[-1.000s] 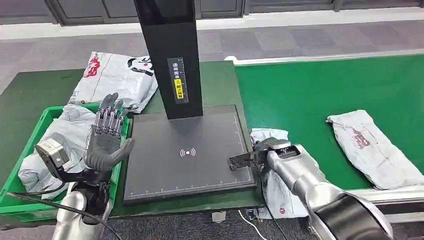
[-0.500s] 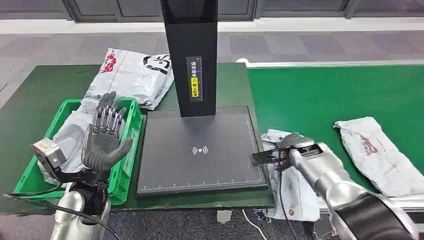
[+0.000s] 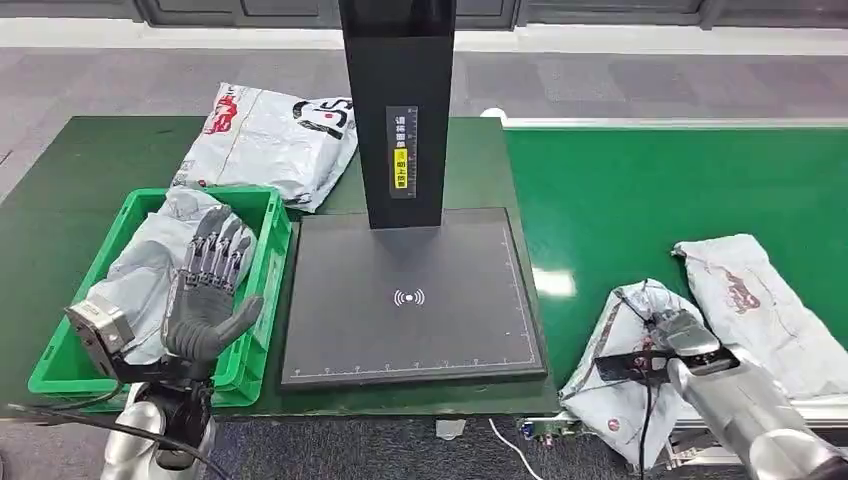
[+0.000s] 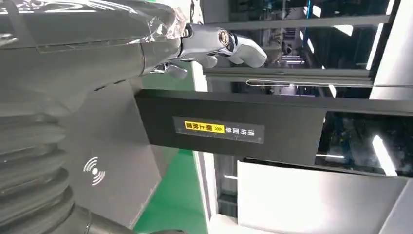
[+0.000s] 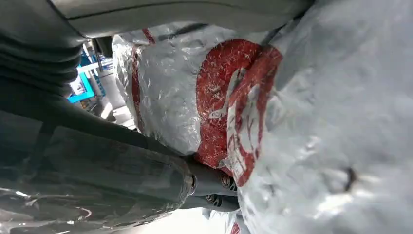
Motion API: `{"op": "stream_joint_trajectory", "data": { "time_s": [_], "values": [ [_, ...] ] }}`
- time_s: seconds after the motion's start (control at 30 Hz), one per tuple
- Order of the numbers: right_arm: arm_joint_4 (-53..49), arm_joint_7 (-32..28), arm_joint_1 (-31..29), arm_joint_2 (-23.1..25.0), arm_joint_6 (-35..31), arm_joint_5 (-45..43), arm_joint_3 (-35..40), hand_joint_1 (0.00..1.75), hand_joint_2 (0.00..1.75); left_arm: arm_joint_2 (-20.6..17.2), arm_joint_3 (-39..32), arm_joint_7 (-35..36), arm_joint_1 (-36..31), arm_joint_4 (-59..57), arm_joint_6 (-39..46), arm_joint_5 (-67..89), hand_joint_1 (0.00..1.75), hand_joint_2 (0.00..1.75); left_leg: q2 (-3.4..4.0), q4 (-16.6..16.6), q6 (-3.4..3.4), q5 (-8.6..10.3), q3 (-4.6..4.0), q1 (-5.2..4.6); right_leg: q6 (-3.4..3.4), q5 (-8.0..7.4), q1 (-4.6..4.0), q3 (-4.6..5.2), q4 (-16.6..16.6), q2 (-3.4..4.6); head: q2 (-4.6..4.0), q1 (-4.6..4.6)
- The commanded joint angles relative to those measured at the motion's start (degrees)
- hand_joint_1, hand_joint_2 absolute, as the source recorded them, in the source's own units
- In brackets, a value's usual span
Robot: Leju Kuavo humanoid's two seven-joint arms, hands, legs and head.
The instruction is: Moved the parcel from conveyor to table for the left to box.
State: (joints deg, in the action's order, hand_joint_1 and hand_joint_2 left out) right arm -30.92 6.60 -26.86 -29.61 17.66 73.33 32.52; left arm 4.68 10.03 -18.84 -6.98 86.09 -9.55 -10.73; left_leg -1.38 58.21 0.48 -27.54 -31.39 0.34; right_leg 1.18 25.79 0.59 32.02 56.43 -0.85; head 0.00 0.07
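The right hand [image 3: 668,335] is pinching the parcel [image 3: 615,385] hanging off the conveyor [image 3: 640,190]; the limp bag is risking slipping free. The left hand [image 3: 208,295] is spreading idle.

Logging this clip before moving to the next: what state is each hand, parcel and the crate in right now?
Left hand: raised over the green crate, fingers apart, holding nothing.
Right hand: gripping the crumpled parcel at the conveyor's near edge.
Second parcel: lying flat on the conveyor, untouched.
Parcel on the table: lying flat behind the crate.
Green crate: holds a grey parcel.
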Motion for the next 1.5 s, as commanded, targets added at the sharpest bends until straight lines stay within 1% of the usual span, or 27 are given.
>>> {"op": "stream_joint_trajectory", "data": {
  "time_s": [0.03, 0.17, 0.23, 0.3, 0.37, 0.4, 0.5, 0.53, 0.57, 0.63, 0.7, 0.73, 0.77, 0.83, 0.87, 0.93, 1.03, 1.07, 1.1, 1.13, 1.2, 1.27, 1.3, 1.33, 1.4, 1.47, 1.5],
  "values": [
    [-3.6, -0.3, 7.6, -1.7, 2.0, -0.5, 2.2, 0.00, 0.00, -1.4, 0.0, 0.2, -0.5, -1.9, 0.1, 0.0, 0.00, 1.75, -0.13, -0.2, -0.03, 0.16, -0.14, -0.01, -0.05, -0.10, 0.01, 0.06, -0.2, -0.18, 0.00, 0.02],
    [-3.9, -0.7, 7.4, -1.6, 2.6, -0.6, 2.3, 0.00, 0.00, -1.4, 0.0, 0.3, -0.5, -1.7, 0.1, 0.1, 0.00, 1.75, -0.05, -0.2, -0.05, 0.13, -0.05, 0.00, -0.06, -0.09, -0.01, 0.00, -0.2, -0.11, 0.00, 0.02],
    [-3.5, -0.6, 7.2, -0.3, 3.0, -0.6, 2.6, 0.00, 0.00, -1.4, 0.0, 0.4, -1.0, -1.7, 0.2, 0.2, 0.00, 1.75, 0.00, -0.2, -0.05, 0.16, -0.12, 0.00, -0.07, -0.14, 0.00, 0.08, -0.2, -0.07, 0.00, 0.02],
    [-2.6, 0.7, 7.5, 1.5, 1.7, -0.4, 2.6, 1.75, 0.00, -1.7, -0.3, 0.4, -0.4, -1.0, 0.4, 0.3, 0.00, 1.75, -0.02, -0.1, -0.04, 0.12, -0.06, 0.03, -0.06, -0.10, -0.04, 0.01, -0.2, -0.09, 0.00, 0.02],
    [-1.0, 1.3, 7.0, 3.2, -0.7, -0.1, 2.6, 1.75, 0.00, -1.9, -0.8, 0.3, 0.8, 0.3, 0.4, 0.6, 0.00, 1.75, 0.09, -0.3, -0.07, 0.20, -0.08, 0.04, -0.10, -0.20, -0.05, 0.06, -0.3, 0.01, 0.00, 0.02],
    [-1.0, 1.6, 6.8, 3.4, -1.1, 0.0, 2.6, 1.75, 0.00, -2.1, -1.0, 0.3, 1.2, 0.6, 0.4, 0.6, 0.00, 1.75, 0.14, -0.2, -0.06, 0.10, 0.02, 0.08, -0.08, -0.14, -0.08, -0.04, -0.2, 0.07, 0.00, 0.02],
    [-1.2, 1.9, 5.8, 3.8, -2.0, 0.1, 2.3, 1.75, 0.00, -2.1, -1.6, 0.2, 1.6, 1.3, 0.2, 0.8, 0.00, 1.75, 0.24, -0.3, -0.07, 0.21, -0.09, 0.05, -0.11, -0.24, -0.05, 0.11, -0.3, 0.15, 0.00, 0.02],
    [-1.4, 1.7, 5.7, 4.1, -2.4, -0.2, 2.0, 1.75, 0.00, -2.0, -1.7, 0.1, 1.8, 1.4, 0.1, 1.0, 0.00, 1.75, 0.13, -0.2, -0.04, 0.09, 0.01, 0.05, -0.07, -0.10, -0.06, -0.04, -0.2, 0.05, 0.00, 0.02],
    [-1.6, 1.5, 5.6, 4.4, -2.8, -0.5, 1.4, 1.75, 0.00, -1.9, -1.9, 0.1, 1.9, 1.6, -0.1, 1.1, 0.00, 1.75, 0.20, -0.3, -0.07, 0.22, -0.10, 0.03, -0.10, -0.23, -0.03, 0.10, -0.3, 0.11, 0.00, 0.02],
    [-2.3, 1.2, 5.5, 5.3, -3.8, -1.3, 0.1, 1.75, 0.00, -2.0, -2.2, 0.0, 2.6, 2.2, -0.5, 1.3, 0.00, 1.75, 0.16, -0.1, -0.04, 0.07, 0.01, 0.08, -0.07, -0.10, -0.08, -0.07, -0.1, 0.08, 0.00, 0.02],
    [-2.9, 1.4, 5.3, 6.3, -4.9, -2.2, -1.3, 1.75, 0.00, -2.1, -2.6, -0.2, 3.5, 2.8, -0.7, 1.5, 0.00, 1.75, 0.34, -0.3, -0.07, 0.20, -0.14, 0.03, -0.11, -0.23, -0.03, 0.18, -0.2, 0.24, 0.00, 0.02],
    [-3.0, 1.4, 5.2, 6.5, -4.9, -2.2, -1.4, 1.75, 0.00, -2.1, -2.7, -0.3, 3.7, 2.9, -0.8, 1.5, 0.00, 1.75, 0.29, -0.2, -0.05, 0.08, 0.00, 0.05, -0.08, -0.13, -0.05, 0.02, -0.1, 0.21, 0.00, 0.02],
    [-3.0, 1.4, 5.2, 6.5, -4.9, -2.2, -1.4, 1.75, 0.00, -2.1, -2.7, -0.3, 3.7, 2.9, -0.8, 1.5, 0.00, 1.75, 0.38, -0.3, -0.07, 0.15, -0.08, 0.03, -0.10, -0.21, -0.03, 0.13, -0.2, 0.28, 0.00, 0.02],
    [-4.6, 1.0, 6.0, 7.2, -7.0, -4.1, -4.2, 1.75, 0.00, -2.0, -3.4, -0.6, 4.7, 3.7, -1.0, 1.8, 0.00, 1.75, 0.35, -0.1, -0.06, 0.06, 0.00, 0.06, -0.08, -0.12, -0.06, -0.05, -0.1, 0.26, 0.00, 0.02],
    [-5.5, 0.6, 6.3, 7.7, -8.0, -5.2, -5.6, 1.75, 0.00, -2.0, -3.7, -0.8, 5.2, 4.1, -1.1, 2.0, 0.00, 1.75, 0.47, -0.2, -0.08, 0.13, -0.07, 0.04, -0.11, -0.20, -0.04, 0.08, -0.2, 0.36, 0.00, 0.02],
    [-7.7, -0.6, 6.7, 9.3, -9.9, -9.1, -9.8, 1.75, 0.00, -1.9, -4.7, -1.3, 6.5, 5.2, -1.6, 2.3, 0.00, 1.75, 0.43, -0.1, -0.08, 0.06, -0.01, 0.07, -0.10, -0.13, -0.08, 0.01, -0.1, 0.33, 0.00, 0.02],
    [-10.5, -3.5, 5.7, 12.2, -12.0, -17.7, -17.1, 1.75, 0.00, -1.6, -6.0, -1.7, 7.5, 6.4, -1.9, 2.6, 0.00, 1.75, 0.75, -0.3, -0.15, 0.16, -0.17, 0.00, -0.16, -0.28, -0.02, 0.34, -0.2, 0.61, 0.00, 0.02],
    [-13.2, -4.7, 6.3, 13.4, -12.9, -21.7, -20.3, 1.75, 0.00, -1.5, -6.6, -1.8, 7.9, 6.9, -2.1, 2.9, 0.00, 1.75, 0.61, -0.1, -0.13, 0.00, -0.08, 0.12, -0.11, -0.14, -0.13, 0.14, 0.0, 0.50, 0.00, 0.02],
    [-16.6, -6.2, 7.6, 14.6, -13.1, -25.9, -23.5, 1.75, 0.00, -1.3, -7.1, -1.9, 8.5, 7.4, -2.2, 3.1, 0.00, 1.75, 0.71, -0.2, -0.16, 0.06, -0.12, 0.08, -0.14, -0.19, -0.09, 0.27, -0.1, 0.58, 0.00, 0.02],
    [-20.8, -7.8, 9.3, 15.8, -12.5, -30.5, -26.5, 1.75, 0.00, -1.1, -7.5, -2.1, 9.3, 7.9, -2.2, 3.4, 0.00, 1.75, 0.64, -0.1, -0.20, -0.07, -0.06, 0.16, -0.11, -0.10, -0.15, 0.17, 0.0, 0.54, 0.00, 0.02],
    [-24.9, -6.4, 11.0, 15.6, -11.2, -31.2, -26.7, 1.75, 0.00, -1.2, -7.6, -2.2, 10.1, 8.5, -2.3, 3.5, 0.00, 1.75, 0.84, -0.2, -0.24, -0.03, -0.13, 0.10, -0.15, -0.15, -0.09, 0.33, 0.1, 0.73, 0.00, 0.04],
    [-25.1, -6.4, 11.3, 15.4, -11.2, -31.2, -26.7, 1.75, 0.00, -1.1, -7.5, -2.3, 10.1, 8.5, -2.3, 3.5, 0.00, 1.75, 0.84, -0.1, -0.34, -0.10, -0.24, 0.11, -0.16, -0.08, -0.10, 0.50, 0.2, 0.75, 0.00, 0.04],
    [-26.7, -8.5, 12.1, 16.3, -12.1, -34.0, -28.7, 1.75, 0.00, -0.9, -7.7, -2.5, 10.3, 8.6, -2.1, 3.7, 0.00, 1.75, 0.92, -0.2, -0.40, -0.06, -0.29, 0.10, -0.20, -0.12, -0.10, 0.60, 0.2, 0.80, 0.00, 0.02],
    [-30.6, -11.9, 13.2, 18.0, -12.4, -39.0, -31.7, 1.75, 0.00, -0.5, -8.3, -3.0, 11.1, 9.1, -1.9, 4.0, 0.00, 1.75, 0.97, -0.2, -0.44, -0.04, -0.35, 0.06, -0.24, -0.14, -0.06, 0.75, 0.2, 0.86, 0.00, 0.02],
    [-37.8, -13.9, 14.6, 20.3, -12.5, -45.0, -35.1, 1.75, 0.00, 0.1, -9.2, -3.5, 12.5, 10.4, -1.4, 4.4, 0.00, 1.75, 0.77, -0.1, -0.43, -0.08, -0.39, 0.11, -0.20, -0.03, -0.11, 0.74, 0.4, 0.71, 0.00, 0.02],
    [-46.3, -15.0, 15.9, 22.4, -13.1, -50.1, -37.6, 1.75, 0.00, 0.7, -10.4, -4.0, 14.0, 11.7, -0.9, 4.8, 0.00, 1.75, 0.98, -0.1, -0.48, -0.09, -0.58, 0.08, -0.25, -0.04, -0.08, 1.03, 0.5, 0.93, 0.00, 0.04],
    [-49.2, -15.1, 16.3, 23.2, -13.8, -51.0, -38.5, 1.75, 1.75, 1.0, -10.7, -4.0, 14.4, 12.0, -1.0, 4.9, 0.00, 1.75, 1.20, -0.1, -0.54, -0.12, -0.58, 0.04, -0.29, -0.03, -0.05, 1.15, 0.6, 1.13, 0.00, 0.02]
  ]
}}
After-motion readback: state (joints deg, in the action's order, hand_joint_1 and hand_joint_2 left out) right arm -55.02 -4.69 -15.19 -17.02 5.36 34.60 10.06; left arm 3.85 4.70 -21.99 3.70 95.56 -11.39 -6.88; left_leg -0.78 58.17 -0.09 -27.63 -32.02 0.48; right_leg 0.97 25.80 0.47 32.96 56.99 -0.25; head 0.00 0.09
